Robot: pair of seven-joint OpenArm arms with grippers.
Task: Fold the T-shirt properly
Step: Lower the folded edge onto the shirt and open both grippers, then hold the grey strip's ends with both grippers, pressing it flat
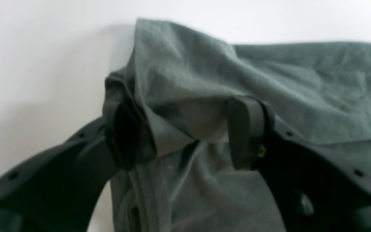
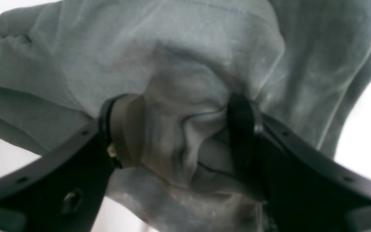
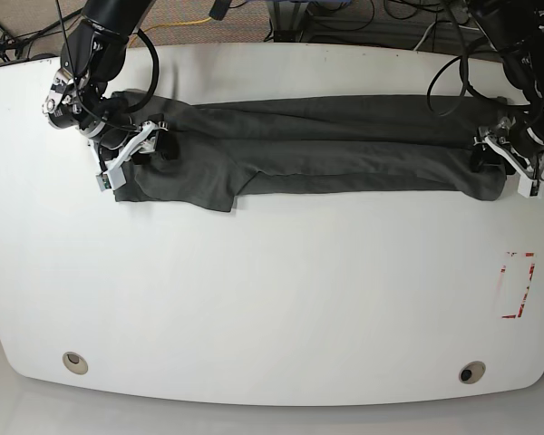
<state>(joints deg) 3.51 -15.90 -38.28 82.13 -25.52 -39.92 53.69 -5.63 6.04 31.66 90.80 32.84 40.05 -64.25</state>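
Observation:
The dark grey T-shirt (image 3: 317, 149) lies as a long, wrinkled band across the far half of the white table (image 3: 272, 299). My right gripper (image 3: 150, 145) is at its left end. In the right wrist view the gripper (image 2: 184, 132) has its jaws apart, with a bunch of the T-shirt (image 2: 185, 64) between the fingers (image 2: 126, 129). My left gripper (image 3: 496, 156) is at the shirt's right end. In the left wrist view the gripper (image 1: 185, 132) also has its jaws apart, with a fold of the T-shirt (image 1: 269, 83) between them and draped over one finger (image 1: 124, 135).
A red-and-white marker (image 3: 517, 284) lies near the table's right edge. Two round holes (image 3: 72, 361) sit near the front edge. Cables (image 3: 363, 11) run behind the table's far edge.

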